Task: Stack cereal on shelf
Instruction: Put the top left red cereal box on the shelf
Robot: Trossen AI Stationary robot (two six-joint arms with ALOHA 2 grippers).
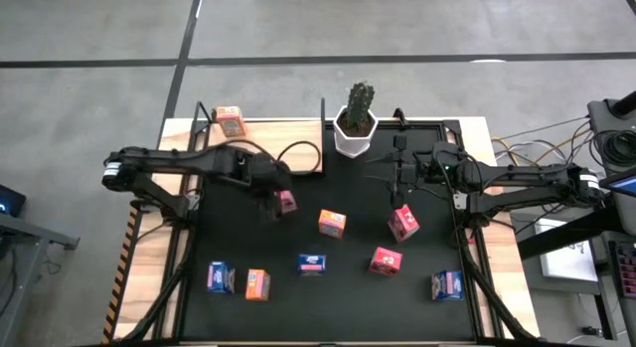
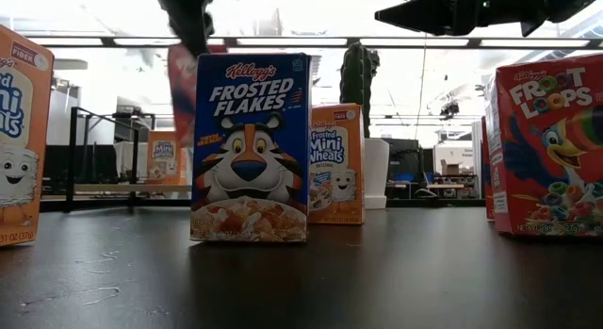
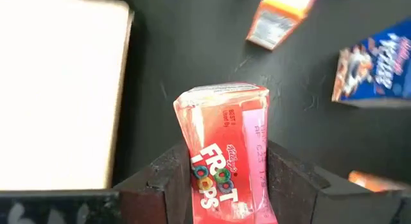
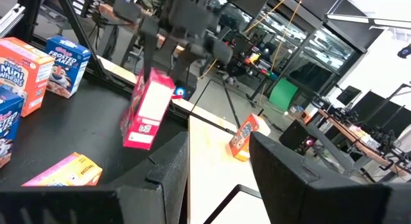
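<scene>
Nine cereal boxes show from above. One orange box [image 1: 229, 120] stands on the shelf [image 1: 298, 148] at the table's back left. The left gripper [image 3: 225, 185] has its jaws closed on a pink-red Froot Loops box [image 3: 225, 153], held clear of the black mat [image 1: 358, 287] just beside the shelf's front edge. The right gripper [image 1: 399, 178] hangs over the mat near the plant pot [image 1: 355, 133], jaws partly open and empty, with another pink-red box [image 1: 403, 223] below it. The other six boxes stand scattered across the mat, among them a blue Frosted Flakes box [image 2: 250, 145].
</scene>
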